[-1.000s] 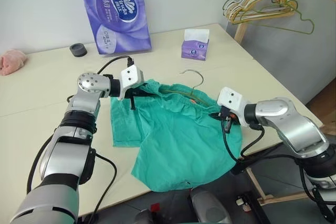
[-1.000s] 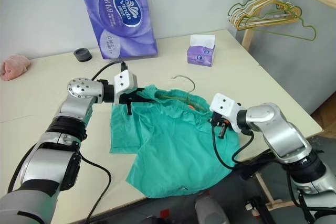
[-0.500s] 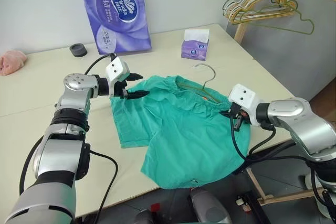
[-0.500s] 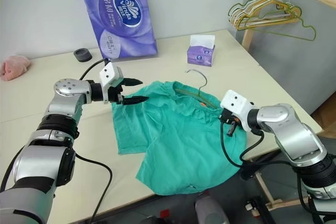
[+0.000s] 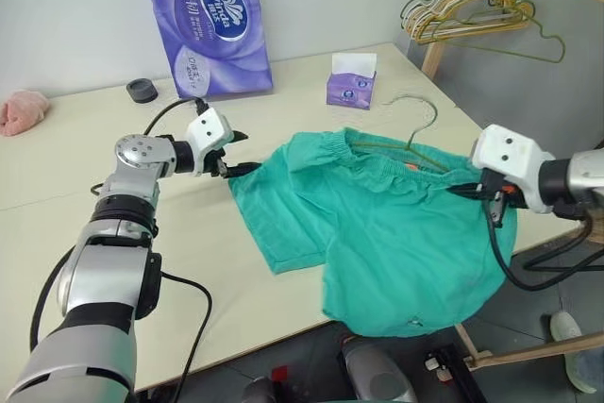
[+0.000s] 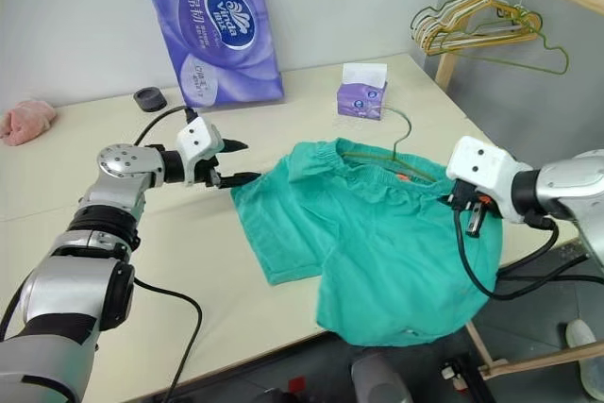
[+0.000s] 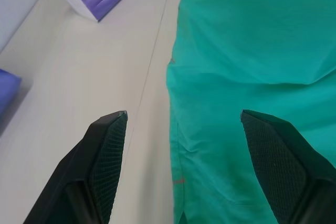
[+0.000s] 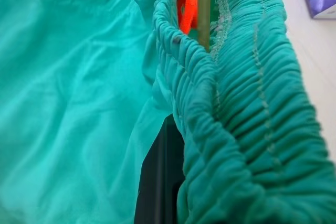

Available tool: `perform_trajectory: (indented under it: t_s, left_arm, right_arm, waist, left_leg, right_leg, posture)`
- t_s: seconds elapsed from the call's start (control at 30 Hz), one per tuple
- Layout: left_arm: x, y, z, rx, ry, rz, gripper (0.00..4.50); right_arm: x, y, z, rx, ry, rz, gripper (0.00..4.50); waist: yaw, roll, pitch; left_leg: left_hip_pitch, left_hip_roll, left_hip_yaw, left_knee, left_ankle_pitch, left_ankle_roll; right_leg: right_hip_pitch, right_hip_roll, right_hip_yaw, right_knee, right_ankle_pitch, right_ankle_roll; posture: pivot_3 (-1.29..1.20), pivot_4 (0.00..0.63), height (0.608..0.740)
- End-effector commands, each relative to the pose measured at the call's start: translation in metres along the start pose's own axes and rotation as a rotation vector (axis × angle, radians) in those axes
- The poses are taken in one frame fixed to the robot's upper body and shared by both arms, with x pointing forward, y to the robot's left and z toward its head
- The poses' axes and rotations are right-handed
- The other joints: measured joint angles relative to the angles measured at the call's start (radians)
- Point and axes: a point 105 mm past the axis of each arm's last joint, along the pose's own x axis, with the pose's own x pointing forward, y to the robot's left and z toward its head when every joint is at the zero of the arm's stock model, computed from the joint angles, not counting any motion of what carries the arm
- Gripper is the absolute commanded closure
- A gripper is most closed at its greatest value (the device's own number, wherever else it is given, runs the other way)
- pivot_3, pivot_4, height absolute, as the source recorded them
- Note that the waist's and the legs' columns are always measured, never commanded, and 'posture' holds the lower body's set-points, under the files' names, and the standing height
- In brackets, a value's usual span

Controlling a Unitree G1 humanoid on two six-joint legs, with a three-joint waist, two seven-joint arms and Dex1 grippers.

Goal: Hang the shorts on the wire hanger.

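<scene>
Shorts (image 5: pixel 387 224) waistband pinched by right gripper (image 5: pixel 469 192); left gripper (image 5: pixel 238 153) apart, beside leg.

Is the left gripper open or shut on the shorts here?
Open. The left gripper has its fingers spread wide apart, hovering at the shorts' edge without clamping any fabric.

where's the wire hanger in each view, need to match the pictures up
Left eye view: the wire hanger hook rises from the shorts waistband, centre-right.
Right eye view: hook just right of centre, below the small tissue box.
Left wrist view: not seen; shorts and tissue box.
Right wrist view: olive wire inside the gathered waistband, top centre.
Shared landmark: the shorts' waistband.
</scene>
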Motion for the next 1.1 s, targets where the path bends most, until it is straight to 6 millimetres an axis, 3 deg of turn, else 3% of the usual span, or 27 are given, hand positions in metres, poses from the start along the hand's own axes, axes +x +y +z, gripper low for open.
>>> perform_trajectory:
  t_s: [0.03, 0.27, 0.33, 0.4, 0.57, 0.7, 0.9, 1.1]
  left_arm:
    - [0.002, 0.004, 0.019, 0.000, -0.088, 0.004, 0.86]
    - [0.021, -0.010, 0.064, -0.047, -0.270, -0.089, 0.86]
    - [0.024, -0.021, 0.091, -0.079, -0.349, -0.176, 0.86]
    - [0.021, -0.037, 0.111, -0.088, -0.385, -0.308, 0.86]
    - [0.014, -0.073, 0.138, -0.025, -0.383, -0.555, 0.86]
    - [0.024, -0.097, 0.153, 0.121, -0.381, -0.656, 0.86]
    - [0.049, -0.131, 0.184, 0.215, -0.485, -0.708, 0.86]
    - [0.071, -0.152, 0.206, 0.165, -0.594, -0.636, 0.86]
  right_arm:
    - [-0.011, -0.002, 0.007, -0.004, -0.032, -0.029, 4.50]
    - [-0.034, -0.009, -0.017, 0.258, -0.066, -0.190, 4.50]
    - [-0.049, -0.007, -0.031, 0.387, -0.062, -0.245, 4.50]
    - [-0.061, 0.001, -0.043, 0.484, -0.049, -0.278, 4.50]
    - [-0.075, 0.030, -0.073, 0.656, 0.023, -0.367, 4.50]
    - [-0.086, 0.043, -0.096, 0.807, 0.062, -0.511, 4.50]
    - [-0.101, 0.068, -0.120, 0.942, 0.086, -0.642, 4.50]
    - [-0.133, 0.063, -0.136, 0.969, 0.145, -0.845, 4.50]
  waist:
    - [0.000, 0.000, 0.000]
    - [0.002, 0.000, 0.000]
    - [0.004, 0.000, 0.000]
    - [0.004, 0.000, 0.000]
    - [-0.002, 0.001, -0.001]
    - [-0.006, 0.002, -0.001]
    - [-0.007, 0.003, -0.001]
    - [-0.037, 0.005, 0.000]
  left_leg:
    - [0.000, 0.000, 0.000, 0.000, 0.000, 0.000]
    - [0.000, 0.000, 0.000, 0.000, 0.000, 0.000]
    - [-0.001, 0.000, -0.001, 0.000, 0.000, 0.000]
    - [0.000, -0.001, -0.001, 0.000, 0.000, 0.000]
    - [0.003, 0.001, 0.000, 0.000, 0.000, 0.000]
    - [0.004, 0.001, 0.002, 0.000, 0.000, 0.000]
    - [0.004, 0.000, 0.001, 0.000, 0.000, 0.001]
    - [0.005, 0.001, 0.004, -0.001, -0.002, 0.004]
  right_leg:
    - [0.000, 0.000, 0.000, 0.000, 0.000, 0.000]
    - [0.001, 0.000, 0.000, 0.000, 0.000, 0.000]
    - [0.002, 0.000, 0.000, 0.000, 0.000, 0.000]
    - [0.002, 0.000, 0.000, 0.000, 0.000, 0.000]
    - [0.006, 0.004, 0.000, -0.001, -0.001, 0.001]
    - [0.007, 0.007, 0.002, -0.001, -0.001, 0.001]
    - [0.009, 0.008, 0.002, -0.004, -0.001, 0.002]
    - [0.010, 0.009, 0.003, -0.005, -0.002, 0.003]
  posture:
    - [-0.33, 0.070, 0.740]
    - [-0.36, 0.083, 0.740]
    - [-0.37, 0.091, 0.740]
    - [-0.39, 0.101, 0.740]
    - [-0.43, 0.118, 0.740]
    - [-0.46, 0.127, 0.740]
    - [-0.50, 0.139, 0.740]
    - [-0.54, 0.150, 0.740]
